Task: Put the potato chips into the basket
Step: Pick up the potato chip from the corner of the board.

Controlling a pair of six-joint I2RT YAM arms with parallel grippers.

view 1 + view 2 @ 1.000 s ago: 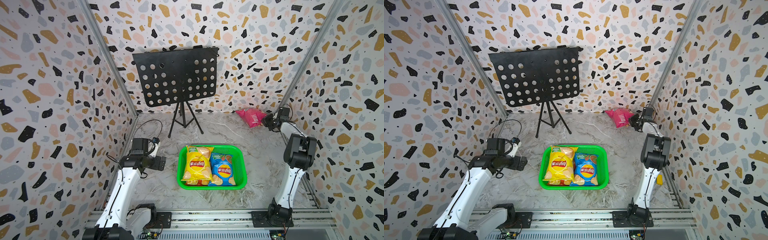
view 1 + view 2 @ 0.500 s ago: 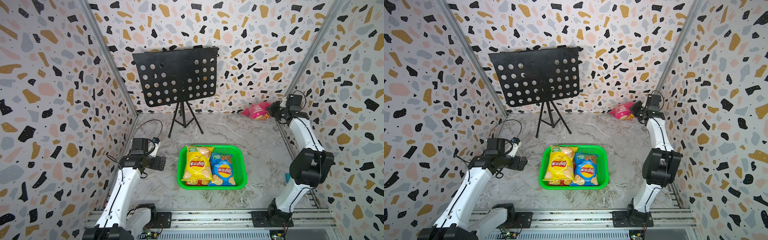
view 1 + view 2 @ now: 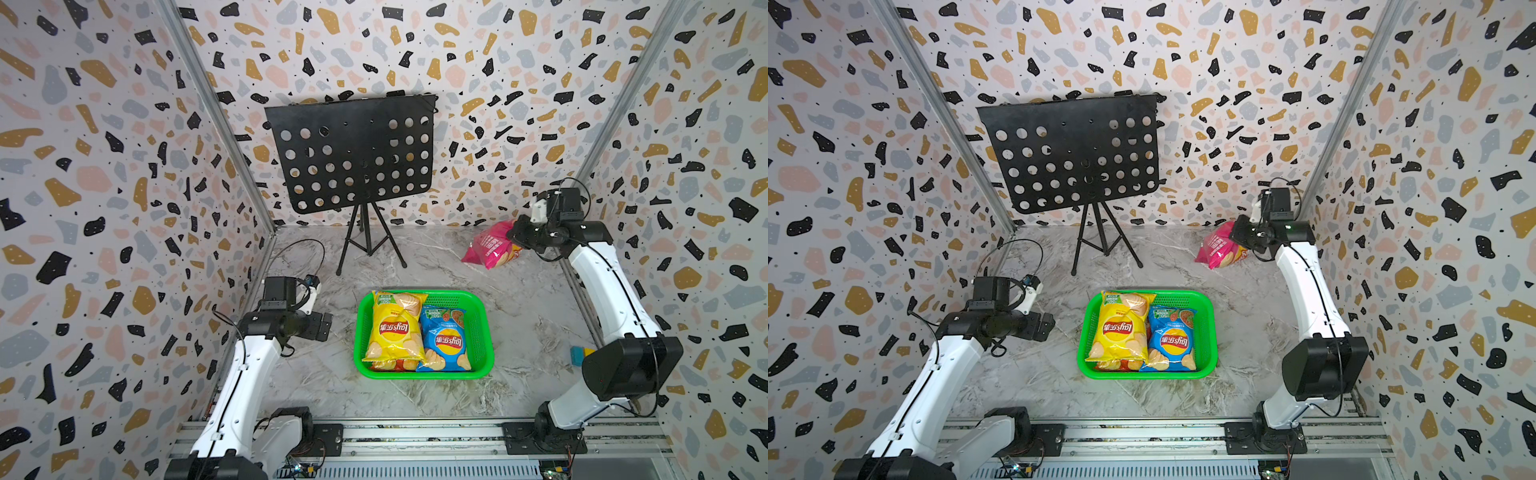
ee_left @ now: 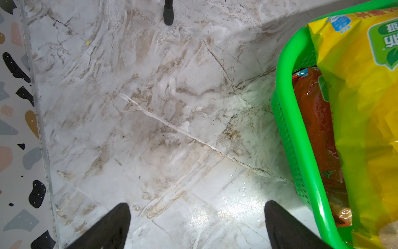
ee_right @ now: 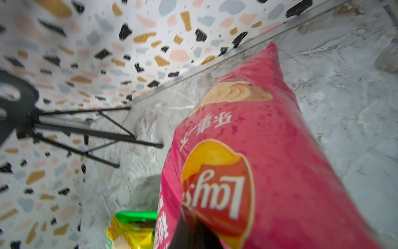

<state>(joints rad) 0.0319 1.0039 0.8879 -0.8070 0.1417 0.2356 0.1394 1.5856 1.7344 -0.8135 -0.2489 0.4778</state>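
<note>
Pink foil marks the fourth bag of potato chips (image 3: 488,249), which is outside the basket (image 3: 424,375), at the far right of the table (image 3: 532,316) and well apart from the basket. The right hand (image 3: 519,237) is closed on this pink bag (image 5: 258,161) at the edge nearest the arm. In the right wrist view the dark fingers (image 5: 189,234) pinch the foil just below the round logo. The bag hangs tilted from the grip, with its free end pointing left. Whether its lowest corner touches the table cannot be determined.

The green mesh basket sits at the centre of the table, nearer the front rail than the back wall. It contains three bags:
- The yellow bag (image 3: 392,330) lies flat on the left side, with its far end resting over the rim.
- The blue bag (image 3: 444,340) lies flat on the right side, touching the yellow bag.
- The orange-red bag (image 4: 318,120) lies beneath the yellow bag (only a strip of it shows, along the basket's left wall and near edge).

The left hand (image 4: 196,224) hovers over bare marble just left of the basket rim (image 4: 284,71). Its fingers are spread fully apart and hold nothing.

A black perforated music stand (image 3: 353,153) on a tripod stands at the far centre, before the terrazzo-patterned back wall.
</note>
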